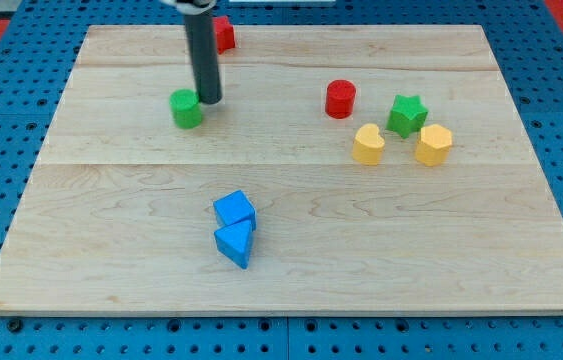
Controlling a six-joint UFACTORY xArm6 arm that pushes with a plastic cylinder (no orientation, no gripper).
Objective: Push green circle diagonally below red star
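Parked right against the green circle (pixel 186 108) on its right side, my tip (pixel 209 102) — touching or a hair off, hard to call from this angle. Nothing to clench or let go of, just a bare dark rod, carrying nothing.

Green circle sitting in the upper left part of the wooden board (pixel 291 270), a bit in from the top edge. Red star (pixel 223 34) up near the top edge, partly hidden behind the rod, so the shape is only half readable. Looks like the circle already sits below and to the left of it, near but apart.

Further out: red cylinder (pixel 340 99) right of centre, green star (pixel 407 115) beside it, yellow heart (pixel 367 144) and yellow hexagon-ish block (pixel 433 145) just below those. Blue cube (pixel 234 209) and blue triangle (pixel 234 243) touching each other toward the bottom edge.

Best guess for doing this well: short, slow nudges only, contact kept through the circle's middle so it doesn't roll off sideways, and no pushing upward into the star. Probably close to done already, so tiny corrections rather than a big shove.

No brands, labels or writing readable anywhere.
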